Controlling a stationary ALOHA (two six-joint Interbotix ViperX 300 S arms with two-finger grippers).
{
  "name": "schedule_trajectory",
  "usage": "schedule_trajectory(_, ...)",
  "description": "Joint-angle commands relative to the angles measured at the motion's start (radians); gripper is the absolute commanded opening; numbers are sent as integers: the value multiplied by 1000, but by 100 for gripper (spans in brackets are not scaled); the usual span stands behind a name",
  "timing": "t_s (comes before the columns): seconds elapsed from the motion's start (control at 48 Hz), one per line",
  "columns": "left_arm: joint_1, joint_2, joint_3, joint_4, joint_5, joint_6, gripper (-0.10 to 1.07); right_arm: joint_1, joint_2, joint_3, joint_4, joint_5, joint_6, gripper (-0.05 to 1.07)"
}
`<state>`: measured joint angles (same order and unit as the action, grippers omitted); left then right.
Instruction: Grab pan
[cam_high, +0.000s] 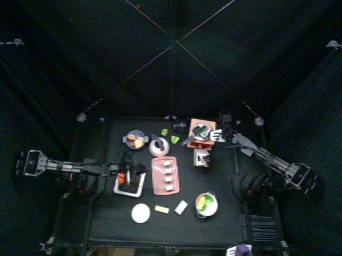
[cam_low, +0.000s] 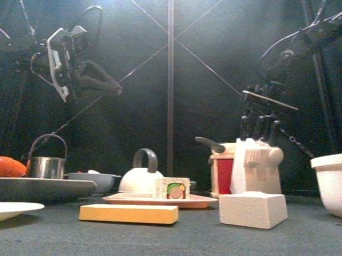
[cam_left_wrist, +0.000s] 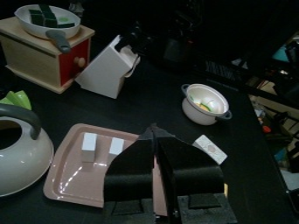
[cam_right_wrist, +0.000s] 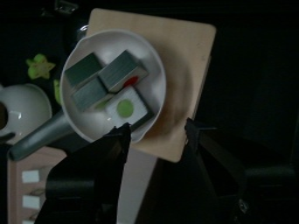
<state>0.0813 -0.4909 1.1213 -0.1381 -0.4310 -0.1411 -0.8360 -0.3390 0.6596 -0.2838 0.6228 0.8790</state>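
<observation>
- The pan (cam_right_wrist: 117, 83), loaded with blocks (cam_right_wrist: 103, 74), sits on a wooden box (cam_right_wrist: 187, 52); the right gripper (cam_right_wrist: 158, 140) hovers above with fingers wide.
- The blocks could be spilled if the rim is knocked.
- The grey handle (cam_right_wrist: 52, 138) is shown in both wrist views.
- The left gripper (cam_left_wrist: 163, 171) is seen with fingers together in its wrist view.

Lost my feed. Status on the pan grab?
Right gripper open above white pan on wooden box, not gripping. Left gripper shut, idle. Knife block beside.
</observation>
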Motion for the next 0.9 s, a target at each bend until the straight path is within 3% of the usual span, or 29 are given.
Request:
schedule_trajectory(0.0,2,-6,-9,0,-5,2,37,-9,37,-52,-23,-9,-3,84)
schedule_trajectory(0.292,2,-6,-6,0,-6,2,37,-2,160,-114,-61,21,-5,72)
schedule_trajectory(0.667,2,-6,-6,0,-6,0,37,8,164,-100,-61,23,-5,66)
schedule_trajectory(0.875,2,-6,-6,0,-5,0,37,9,161,-101,-63,23,-5,51)
